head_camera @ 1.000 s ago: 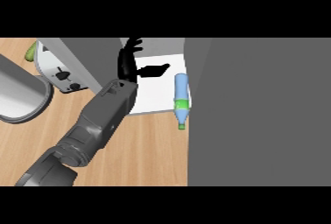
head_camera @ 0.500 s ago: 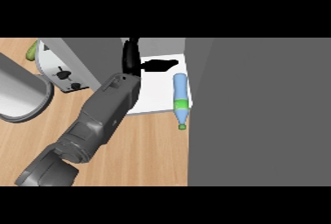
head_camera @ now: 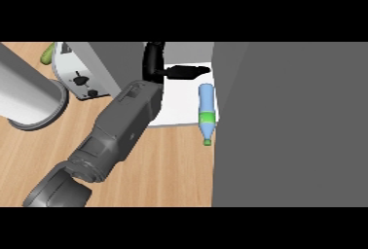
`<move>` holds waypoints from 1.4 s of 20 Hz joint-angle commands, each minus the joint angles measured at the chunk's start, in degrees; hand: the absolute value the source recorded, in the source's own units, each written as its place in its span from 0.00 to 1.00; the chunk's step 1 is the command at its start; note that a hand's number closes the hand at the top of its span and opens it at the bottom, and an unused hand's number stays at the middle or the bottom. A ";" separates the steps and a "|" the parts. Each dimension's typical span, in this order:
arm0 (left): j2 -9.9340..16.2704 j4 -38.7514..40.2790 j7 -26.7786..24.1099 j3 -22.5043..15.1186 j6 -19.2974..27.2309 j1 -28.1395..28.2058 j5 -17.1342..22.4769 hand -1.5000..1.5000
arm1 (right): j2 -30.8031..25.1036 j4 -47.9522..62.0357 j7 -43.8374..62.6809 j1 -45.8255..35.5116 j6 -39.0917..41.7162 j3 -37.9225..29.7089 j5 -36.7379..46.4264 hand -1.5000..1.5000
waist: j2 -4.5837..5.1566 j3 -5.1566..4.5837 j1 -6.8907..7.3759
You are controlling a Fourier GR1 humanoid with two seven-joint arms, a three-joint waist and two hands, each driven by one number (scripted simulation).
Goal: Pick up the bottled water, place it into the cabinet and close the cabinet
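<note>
Wooden bench [head_camera: 151, 165] fills the lower part of the head view, with a white cabinet floor [head_camera: 179, 104] set into it at the top and a large grey cabinet door [head_camera: 287, 126] standing along the right. One grey forearm comes in from the lower left corner and slants up to a black hand [head_camera: 159, 62] that sits over the back of the white floor. Which arm it is cannot be told for sure; it enters from the left side. Its thumb points to the right and its fingers point away, mostly out of view at the top edge, holding nothing; whether the fingers are curled cannot be told. Bottled water [head_camera: 206, 113] lies on its side just right of and nearer than the hand, apart from it, its green cap toward the viewer, right beside the door's edge. Left of the hand stands a white toaster [head_camera: 81, 73], and farther left a grey round pot [head_camera: 27, 99].
</note>
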 commanded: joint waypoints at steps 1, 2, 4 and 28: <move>-0.08 -1.46 0.36 0.79 -2.44 0.84 -0.08 0.00 | 1.46 -2.09 1.51 -0.11 -1.22 1.37 0.09 0.00 | -0.78 0.05 1.78; -0.77 -3.32 0.15 -0.50 -1.00 2.25 0.64 0.00 | -0.44 -5.01 2.05 1.76 0.06 -1.59 -3.81 0.00 | -0.87 0.06 1.10; -0.79 -3.51 -1.18 -0.32 -3.21 4.58 0.25 0.00 | 1.23 -3.99 2.21 1.91 -0.77 2.02 -0.44 0.00 | -0.91 0.04 1.62; 4.68 -58.25 9.48 -20.02 -9.15 40.14 5.32 0.00 | -0.15 -8.47 4.69 4.97 -2.56 4.68 2.88 0.00 | -1.76 0.06 3.83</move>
